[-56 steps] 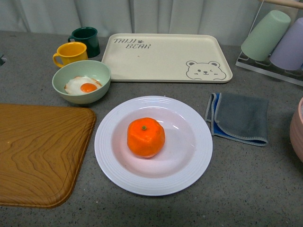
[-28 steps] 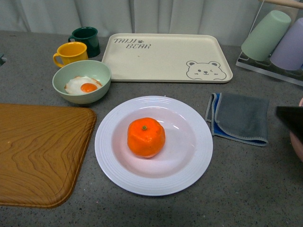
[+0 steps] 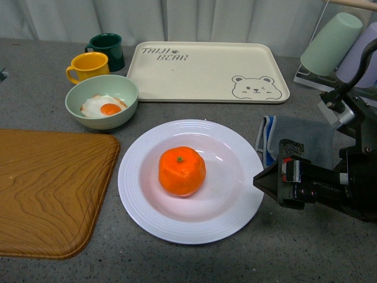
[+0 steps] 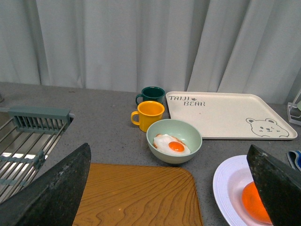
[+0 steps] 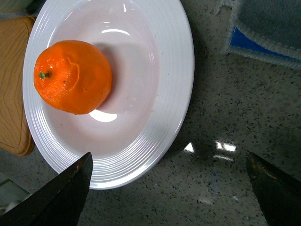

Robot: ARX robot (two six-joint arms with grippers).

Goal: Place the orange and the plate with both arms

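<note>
The orange (image 3: 182, 171) sits in the middle of the large white plate (image 3: 141, 206) on the grey counter. Both also show in the right wrist view, orange (image 5: 73, 76) and plate (image 5: 174, 70). My right gripper (image 3: 263, 181) is open, low over the counter just right of the plate's rim; in its wrist view (image 5: 171, 190) one finger overlaps the plate's near rim and the other is over bare counter. My left gripper (image 4: 174, 188) is open and out of the front view, above the wooden tray (image 4: 136, 195), with plate (image 4: 225, 181) and orange (image 4: 254, 202) partly behind one finger.
A wooden tray (image 3: 47, 188) lies left of the plate. A pale green bowl with a fried egg (image 3: 101, 101), a yellow mug (image 3: 87, 66) and a dark green mug (image 3: 107, 50) stand behind it. A cream bear tray (image 3: 206, 71), a grey cloth (image 3: 297, 132) and racked cups (image 3: 330, 44) are at the back right.
My right arm has come in from the right edge and now reaches to the plate's right rim. The orange and plate have not moved.
</note>
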